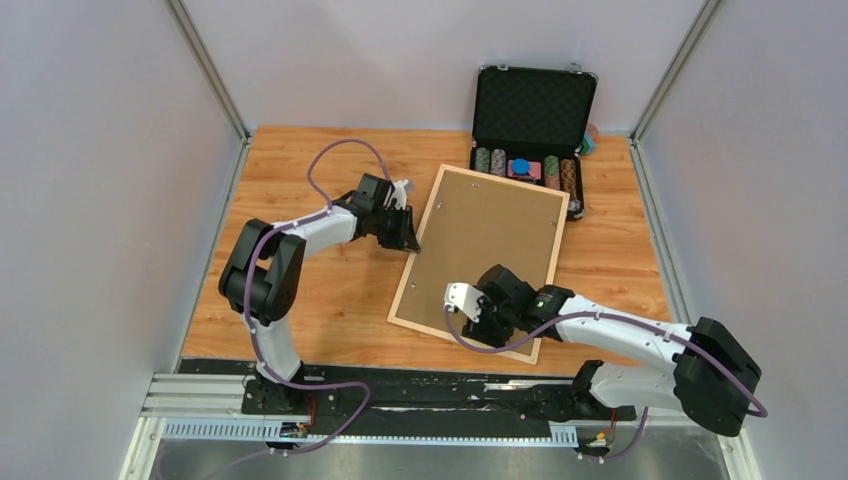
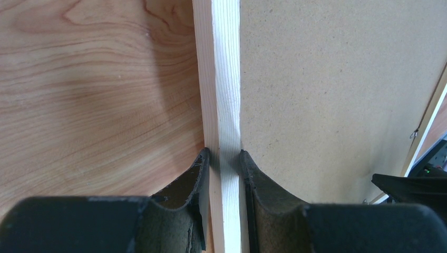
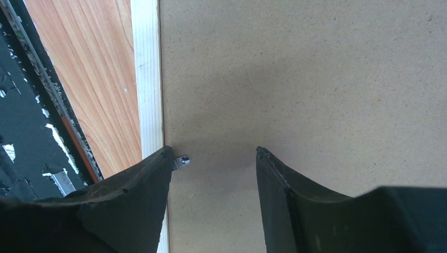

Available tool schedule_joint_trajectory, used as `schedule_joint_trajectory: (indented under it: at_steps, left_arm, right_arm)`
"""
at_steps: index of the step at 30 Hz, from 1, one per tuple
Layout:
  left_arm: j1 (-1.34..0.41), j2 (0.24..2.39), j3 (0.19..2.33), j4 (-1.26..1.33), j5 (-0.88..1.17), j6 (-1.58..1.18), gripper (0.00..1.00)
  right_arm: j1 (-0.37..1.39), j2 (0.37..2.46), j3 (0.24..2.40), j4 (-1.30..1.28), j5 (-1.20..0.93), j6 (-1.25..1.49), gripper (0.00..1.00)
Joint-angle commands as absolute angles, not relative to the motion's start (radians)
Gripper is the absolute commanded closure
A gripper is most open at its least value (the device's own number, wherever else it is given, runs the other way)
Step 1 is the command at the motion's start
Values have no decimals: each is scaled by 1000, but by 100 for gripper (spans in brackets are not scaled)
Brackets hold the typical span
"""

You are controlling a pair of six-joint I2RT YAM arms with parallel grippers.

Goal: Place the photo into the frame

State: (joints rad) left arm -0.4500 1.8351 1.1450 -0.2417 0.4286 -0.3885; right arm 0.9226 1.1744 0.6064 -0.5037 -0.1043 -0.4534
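While the thin light-wood rectangular picture frame (image 1: 500, 180) lies flat and face down on the orange wood-grain worktop (image 1: 330, 300), its plain brown fibreboard backing board (image 1: 490, 230) faces up and fills the opening. Frame sits askew, long sides running from near left to far right.

Left gripper (image 2: 224, 154): at the frame's left long rail, about midway along it. Fingers straddle the pale rail, one on the worktop side, one on the backing-board side, both pressed against the wood. Pinching the rail. Rail runs straight away from the wrist camera between the fingertips.

Right gripper (image 3: 213, 153): over the backing board, just inside the frame's near short rail. Jaws spread, nothing between them but bare board. One fingertip (image 3: 158, 158) sits at the inner edge of that rail, right beside a small silver metal tab (image 3: 182, 161) that lies on the board. The other fingertip is further in over the board. Whether the tips touch the board: cannot tell.

Open black chip case (image 1: 533, 110) with coloured chip stacks stands just beyond the frame's far right corner.
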Motion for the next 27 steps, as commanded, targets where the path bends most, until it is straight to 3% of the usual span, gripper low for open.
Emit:
schedule_joint_trajectory:
  at_steps: [1,27]
  left_arm:
    - [-454,1825,1166,-184,464,-395,100]
    - [-454,1858,1193,-215,424,-366,100]
  right_arm:
    - [928,1147,592,-519,-64,-483,43]
    - [928,1086,611,-586,-92,-524,43]
